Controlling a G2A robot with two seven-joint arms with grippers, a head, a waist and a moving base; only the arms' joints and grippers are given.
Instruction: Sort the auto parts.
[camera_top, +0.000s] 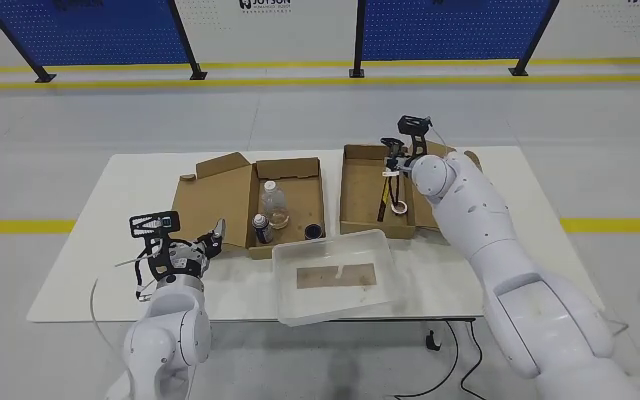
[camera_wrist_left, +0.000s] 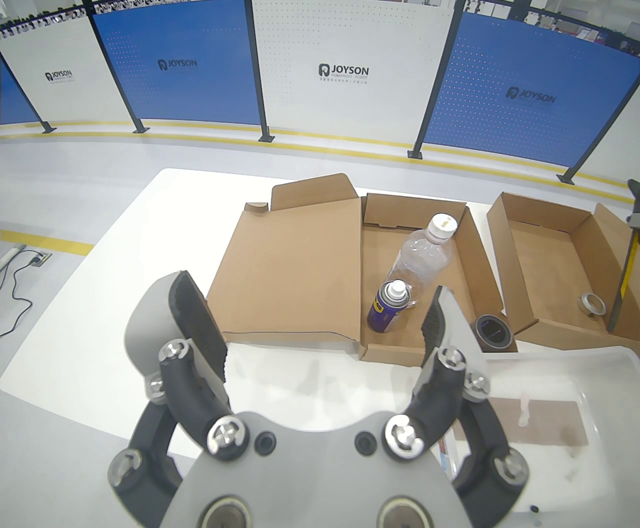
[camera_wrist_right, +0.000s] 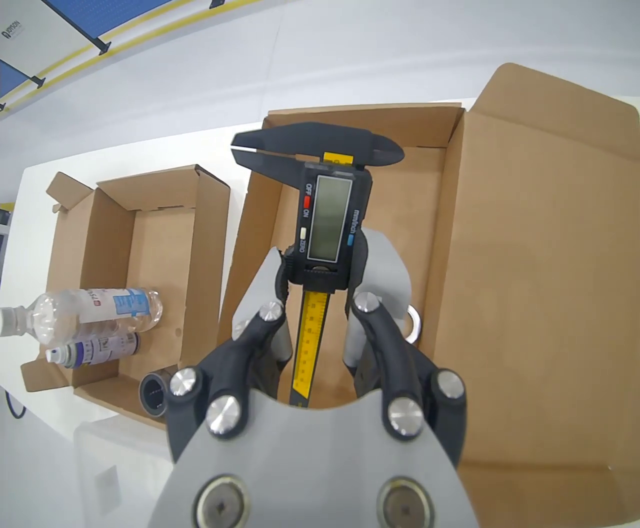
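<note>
As seen from the top view, white table (camera_top: 100, 200) bearing two open cardboard boxes side by side, left box (camera_top: 300, 200) and right box (camera_top: 362, 195); plastic tray (camera_top: 300, 300), clear, just in front of both on the robot's side; left box holding clear bottle (camera_top: 272, 200) and spray can (camera_top: 261, 228); black cylinder (camera_top: 313, 232) at that box's near right corner, whether inside or just outside cannot be told; metal ring (camera_top: 399, 208) on the right box floor; right gripper (camera_top: 393, 172) above the right box, digital caliper (camera_top: 384, 198) hanging from it; left gripper (camera_top: 211, 240) over the table's near left part, beside the left box's folded-out flap.

Left wrist view: left gripper with fingers spread wide and nothing between them; bottle standing upright, spray can touching it on the nearer side; caliper at the picture's edge, its lower end down inside the right box, near the ring.

Right wrist view: right gripper clamped tight on the caliper's display slider, yellow scale running back between the fingers, measuring beaks pointing away; ring partly hidden behind one finger; bottle and spray can standing side by side in the left box.
</note>
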